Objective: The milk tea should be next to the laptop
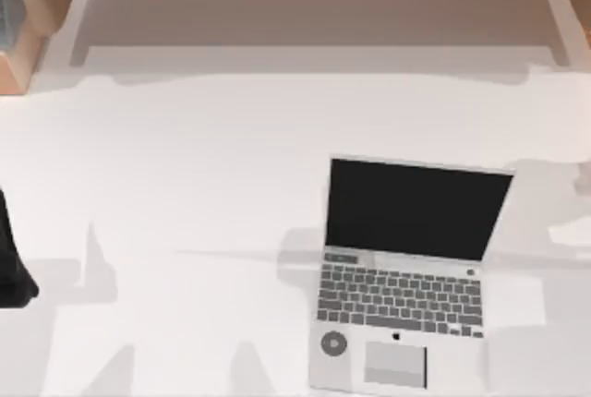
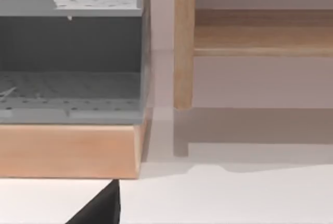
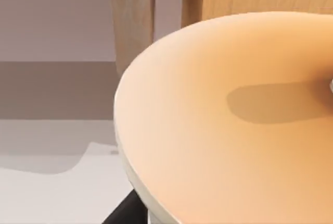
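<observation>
The left arm (image 1: pixel 11 263) was plain matte black, a bulky rounded shape. No markings, cables or screws showed. One black wedge-shaped finger (image 2: pixel 99 208) tapered to a point.

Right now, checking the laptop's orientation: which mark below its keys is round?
The laptop's grey disc, left of the rectangular trackpad; the apple mark is black.

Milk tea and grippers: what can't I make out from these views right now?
- Milk tea: the right wrist view is so close that the frame edges cut it off; its whole shape and its place on the table cannot be told.
- Right gripper: a dark sliver under the cup; grip unclear.
- Left gripper: cut by the top view's left edge.
- Laptop: front edge cropped.
</observation>
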